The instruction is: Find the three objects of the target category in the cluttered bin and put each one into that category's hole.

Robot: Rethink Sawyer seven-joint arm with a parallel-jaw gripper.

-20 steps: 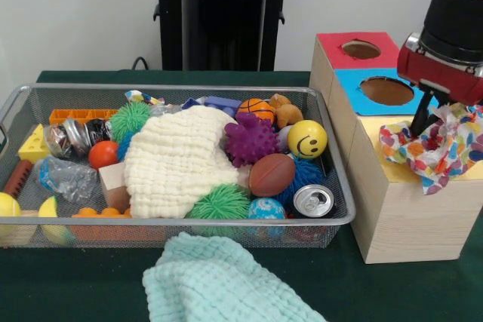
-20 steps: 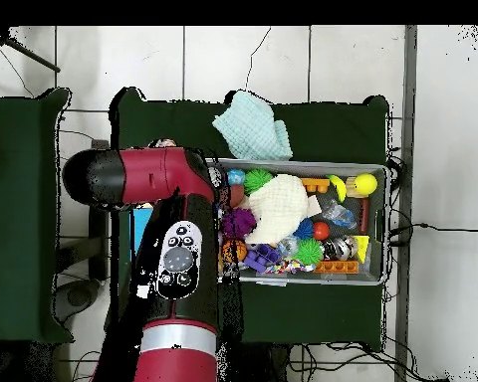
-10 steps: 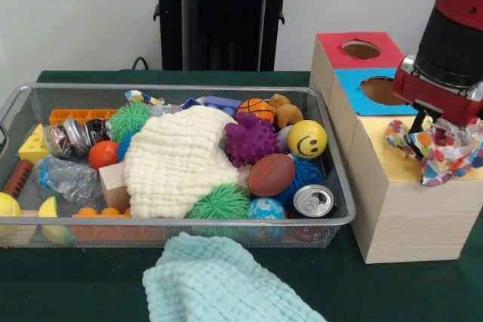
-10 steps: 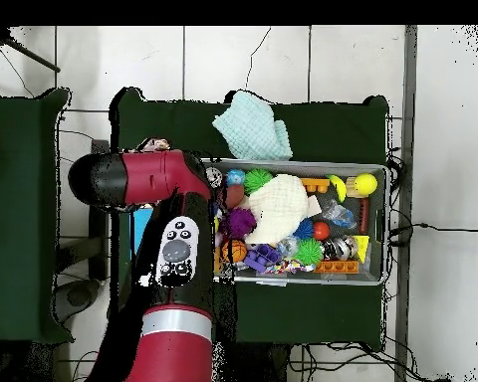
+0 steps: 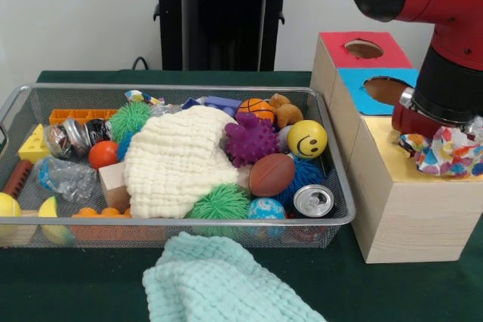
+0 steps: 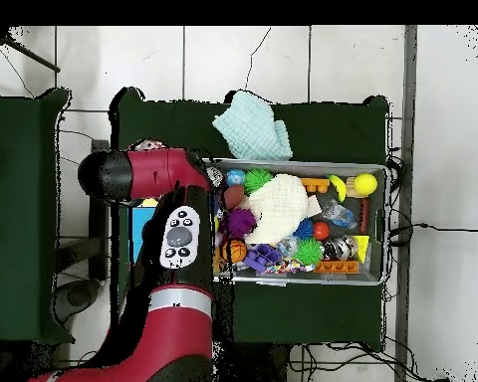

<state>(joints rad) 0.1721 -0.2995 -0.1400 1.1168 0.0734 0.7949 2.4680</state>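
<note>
The gripper [image 5: 441, 137] is low over the yellow top of the wooden box [image 5: 400, 209], buried in a crumpled wrapper [image 5: 447, 152] with coloured spots. Its fingertips are hidden by the paper and by the black wrist above, so whether it grips the wrapper or merely sits against it cannot be told. The wrapper lies at the right end of the yellow panel, spilling past the picture's edge. Behind it on the same box come a blue panel with a round hole [image 5: 385, 90] and, furthest back, a red panel with another hole [image 5: 364, 49].

The red and black arm [image 5: 423, 5] drops in from the upper right; from overhead it covers the box almost entirely.

Just beside the box, to its left in the front view, stands the wire bin [image 5: 332, 220] — packed full. A cream cloth [image 5: 177, 160] is heaped in its middle. Around the cloth lie a purple spiky ball [image 5: 249, 139], a yellow smiley ball [image 5: 307, 139], a small brown football [image 5: 272, 174], a little basketball [image 5: 256, 108], a drinks can [image 5: 313, 200] with its top facing up, two green fuzzy balls [image 5: 219, 203], an orange ball [image 5: 103, 154] and a yellow cheese-shaped wedge [image 5: 34, 145].

The table is covered in dark green cloth [image 5: 90, 284]. A pale mint washcloth [image 5: 219, 280] lies on it in front of the bin. Behind the table — a plain pale wall and a black stand [image 5: 219, 13]. The overhead view shows a pale tiled floor [image 6: 442, 149] round the table.
</note>
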